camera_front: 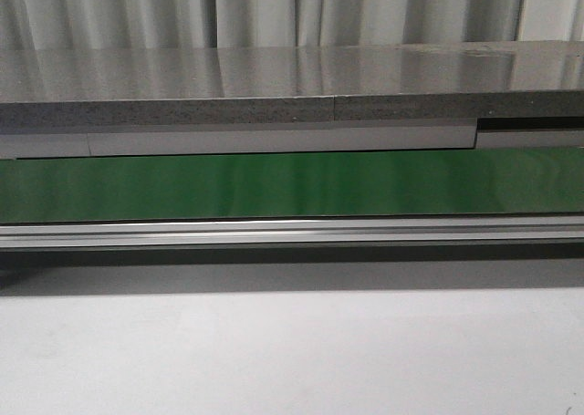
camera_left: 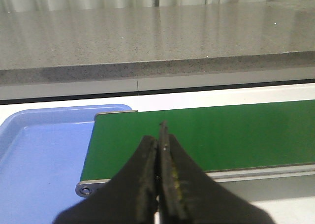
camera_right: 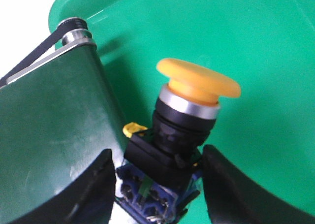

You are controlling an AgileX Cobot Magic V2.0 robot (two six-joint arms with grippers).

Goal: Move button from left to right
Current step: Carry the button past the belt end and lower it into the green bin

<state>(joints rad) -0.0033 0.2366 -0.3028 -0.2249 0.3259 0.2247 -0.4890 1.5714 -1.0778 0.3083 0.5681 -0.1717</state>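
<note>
Look at your right tool (camera_right: 158,184): its two black fingers (camera_right: 83,194) clasp the blue base of the button (camera_right: 179,135), which tilts with its yellow cap away from the fingers. The button hangs over the green tray (camera_right: 256,32), just beside the end of the green belt (camera_right: 49,130) and its roller (camera_right: 74,29). Your left tool (camera_left: 160,150) is clenched with nothing between its fingers, above the other end of the belt, with the blue tray (camera_left: 34,160) next to that end. The front view shows only the belt, the grey counter (camera_front: 274,77) behind it and the white desk (camera_front: 292,360).
</note>
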